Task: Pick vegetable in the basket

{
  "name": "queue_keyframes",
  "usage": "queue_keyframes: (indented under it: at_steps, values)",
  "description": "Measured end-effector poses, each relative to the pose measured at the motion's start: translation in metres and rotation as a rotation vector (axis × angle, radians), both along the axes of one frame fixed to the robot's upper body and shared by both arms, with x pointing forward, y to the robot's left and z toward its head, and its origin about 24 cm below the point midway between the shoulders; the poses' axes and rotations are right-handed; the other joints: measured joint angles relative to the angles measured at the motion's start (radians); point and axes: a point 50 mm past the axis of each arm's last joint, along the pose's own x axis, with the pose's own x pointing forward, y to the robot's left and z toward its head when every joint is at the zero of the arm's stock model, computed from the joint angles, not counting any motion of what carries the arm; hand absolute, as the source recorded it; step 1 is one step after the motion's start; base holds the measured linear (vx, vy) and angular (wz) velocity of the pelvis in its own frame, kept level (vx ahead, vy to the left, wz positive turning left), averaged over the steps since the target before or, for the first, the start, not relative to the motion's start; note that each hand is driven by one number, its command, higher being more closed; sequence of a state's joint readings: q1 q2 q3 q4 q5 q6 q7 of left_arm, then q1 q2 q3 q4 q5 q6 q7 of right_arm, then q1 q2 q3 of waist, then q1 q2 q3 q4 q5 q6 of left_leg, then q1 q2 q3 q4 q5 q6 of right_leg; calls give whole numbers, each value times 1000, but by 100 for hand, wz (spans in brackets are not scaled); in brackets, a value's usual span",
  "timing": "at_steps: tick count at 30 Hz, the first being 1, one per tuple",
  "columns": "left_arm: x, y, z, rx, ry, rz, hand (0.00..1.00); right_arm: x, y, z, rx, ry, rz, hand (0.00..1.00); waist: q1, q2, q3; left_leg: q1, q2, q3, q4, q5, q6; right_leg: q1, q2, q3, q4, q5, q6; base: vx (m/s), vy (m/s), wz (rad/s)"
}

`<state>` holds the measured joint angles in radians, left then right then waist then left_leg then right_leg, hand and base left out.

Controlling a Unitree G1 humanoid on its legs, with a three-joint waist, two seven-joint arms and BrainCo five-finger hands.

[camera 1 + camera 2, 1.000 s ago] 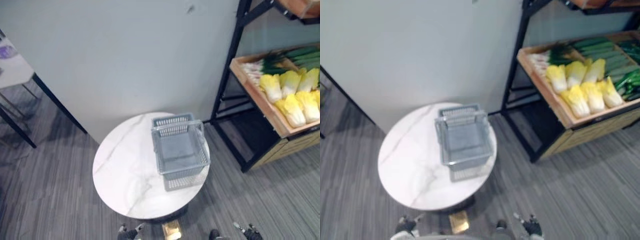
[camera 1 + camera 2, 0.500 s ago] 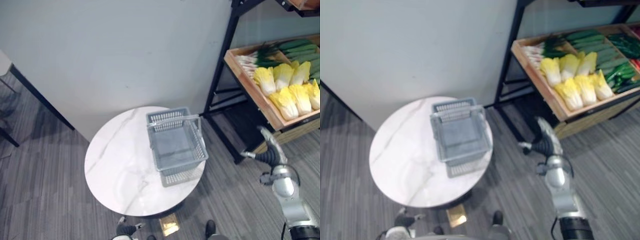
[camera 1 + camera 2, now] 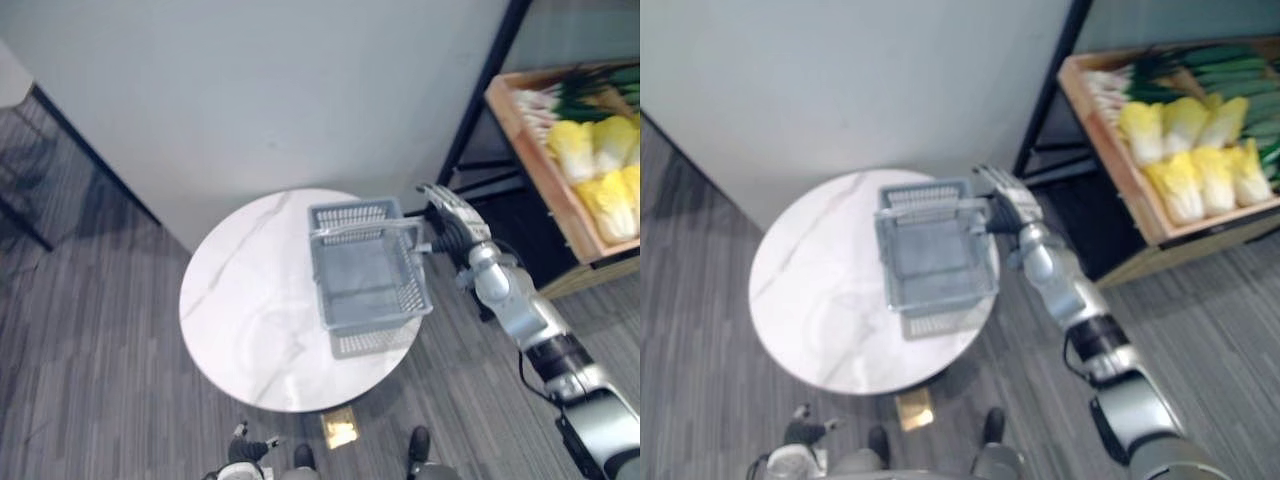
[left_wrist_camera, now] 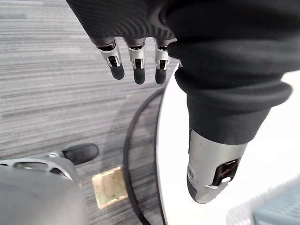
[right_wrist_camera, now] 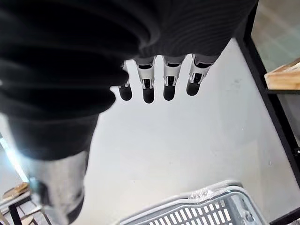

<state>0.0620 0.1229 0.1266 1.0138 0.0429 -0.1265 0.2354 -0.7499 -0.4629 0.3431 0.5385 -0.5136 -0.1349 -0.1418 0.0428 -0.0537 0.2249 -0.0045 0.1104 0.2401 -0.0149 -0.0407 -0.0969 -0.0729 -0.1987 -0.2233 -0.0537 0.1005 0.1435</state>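
Just beside the grey basket (image 3: 356, 213), right robot hand (image 3: 447, 216), fingers (image 5: 169, 80) straight.

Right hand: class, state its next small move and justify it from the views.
Probably close the right hand on the basket's raised handle: its fingers are open and empty, and the basket beside it holds nothing.

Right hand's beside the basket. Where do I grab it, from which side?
Take the basket by its raised handle, the thin bar spanning it near the far end. Come from above on the right, where the right hand hangs open; the bar seems to stand clear of the rim, leaving room for a grip.
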Motion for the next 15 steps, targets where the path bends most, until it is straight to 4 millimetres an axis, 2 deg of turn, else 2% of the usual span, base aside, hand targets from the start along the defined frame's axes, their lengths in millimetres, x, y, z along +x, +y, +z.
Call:
queue_keyframes:
  at_steps: [2, 8, 11, 15]
  values:
    - [-2, 2, 0, 6, 10, 5, 0, 14, 3, 19, -39, -22, -18, 0, 20, 1, 33, -20, 4, -9, 2, 7, -1, -13, 4, -5, 0, 7, -5, -45, -25, 14]
    - [-2, 5, 0, 22, 6, 15, 0, 30, 2, 53, -85, -72, -70, 0, 49, 2, 90, -79, 2, -42, 4, 26, 4, -51, 0, -17, 0, 24, -7, -41, -6, 14]
    - [-3, 5, 0, 13, 5, 46, 0, 32, 6, 62, -93, -93, -64, 0, 54, -1, 113, -100, 1, -52, 4, 32, 5, -67, -2, -18, 0, 26, -8, -40, 5, 7]
    - [-3, 5, 0, 13, 4, 54, 0, 33, 6, 61, -100, -83, -78, 0, 58, 1, 129, -118, 1, -60, 5, 36, 5, -80, -1, -22, 0, 26, -8, -13, 0, 6]
